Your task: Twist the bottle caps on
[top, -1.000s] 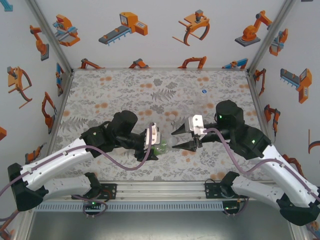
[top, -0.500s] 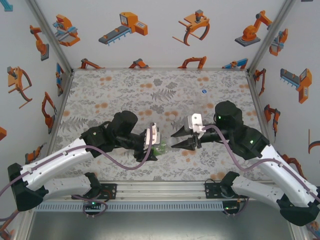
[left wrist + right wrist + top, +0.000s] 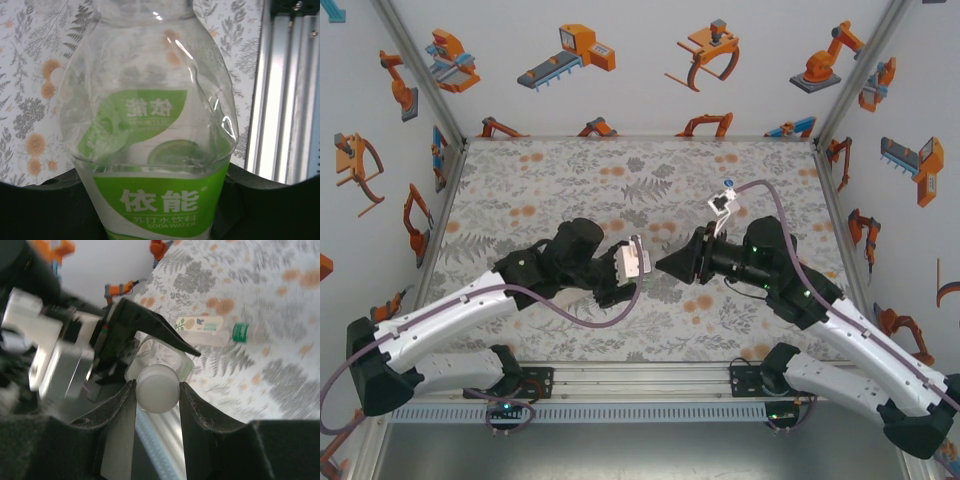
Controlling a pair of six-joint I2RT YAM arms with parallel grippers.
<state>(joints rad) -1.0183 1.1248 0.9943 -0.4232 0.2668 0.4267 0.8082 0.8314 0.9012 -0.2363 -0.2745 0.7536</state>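
Mid-table, just toward 6 o'clock, my two grippers meet tip to tip over the flowered table (image 3: 570,170), the left gripper (image 3: 626,272) reaching in from 9 o'clock and the right gripper (image 3: 666,265) from 3 o'clock.

My left fingers are clamped on the bottle (image 3: 150,125), a clear one with a green-and-white label. It sits low between the dark jaws in the left wrist view, its neck running out at 12 o'clock.

In the right wrist view my right fingers (image 3: 120,410) press on both sides of a whitish cap (image 3: 158,390), so I am gripping it. The bottle's clear shoulder shows just beyond the cap. I cannot tell whether the cap sits square on the threads or merely against the mouth.

A second bottle (image 3: 202,324) lies on its side on the table at about 1 o'clock from the cap, well apart, a green band round it.

I judge the step in hand to be threading this cap onto the held bottle. The next move calls for my right wrist to turn about the neck's axis while my left hand holds the bottle firm. A light push along the neck should help the threads catch. The thin wall is dented already, so squeezing harder risks pulling the neck off line and cross-threading.
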